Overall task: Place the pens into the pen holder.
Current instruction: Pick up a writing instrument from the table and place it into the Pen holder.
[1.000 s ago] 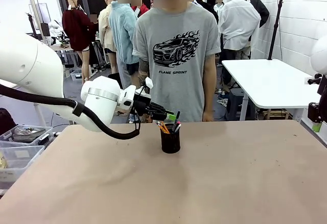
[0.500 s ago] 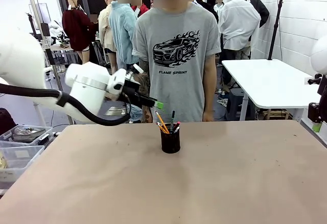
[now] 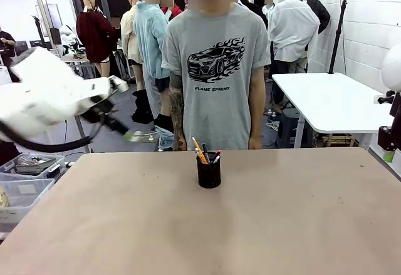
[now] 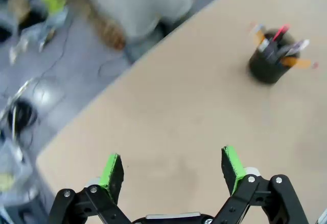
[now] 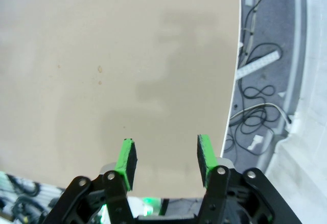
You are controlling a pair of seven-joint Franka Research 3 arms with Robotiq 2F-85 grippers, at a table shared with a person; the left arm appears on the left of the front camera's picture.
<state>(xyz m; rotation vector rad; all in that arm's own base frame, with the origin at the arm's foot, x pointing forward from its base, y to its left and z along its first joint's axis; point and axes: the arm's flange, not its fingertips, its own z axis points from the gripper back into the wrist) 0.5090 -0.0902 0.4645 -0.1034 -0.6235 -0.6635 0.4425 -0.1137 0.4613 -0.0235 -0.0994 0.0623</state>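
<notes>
Pens (image 3: pixel 202 152) in holder (image 3: pixel 208 172), left arm (image 3: pixel 50 93) blurred

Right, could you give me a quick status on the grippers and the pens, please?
Left gripper open, empty, off to the table's left. Right gripper open, empty, over the table edge. Pens standing in the pen holder. Nothing in the way.

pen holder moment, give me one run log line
pens: upright in pen holder | left gripper: jaws open, empty | right gripper: jaws apart, empty | table
</notes>
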